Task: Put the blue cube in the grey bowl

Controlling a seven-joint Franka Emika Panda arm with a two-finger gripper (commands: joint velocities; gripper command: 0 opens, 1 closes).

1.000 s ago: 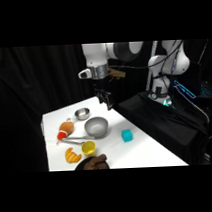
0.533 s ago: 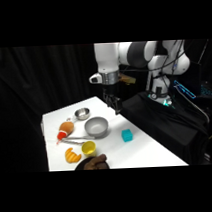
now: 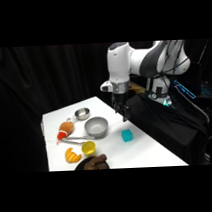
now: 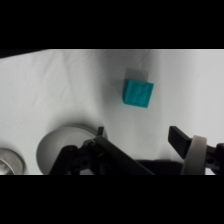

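Cube-wise, going left to right in your side view: you had an orange-and-red toy (image 3: 65, 129) at the left, a small shiny bowl (image 3: 82, 113), then the grey bowl (image 3: 96, 127), a yellow cup (image 3: 88, 147) just in front of it. Your gripper (image 3: 124, 114) hung above the table, fingers spread, pinching nothing. Right of the bowl, the blue cube (image 3: 127, 136) sat alone on the white table (image 3: 151, 154).

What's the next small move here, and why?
Probably lower the gripper toward the cube, shifting slightly to centre over it. The side view shows it hanging above the table between bowl and cube, holding nothing; the wrist view shows the cube lying free on the white table, ahead of the open fingers rather than between them.
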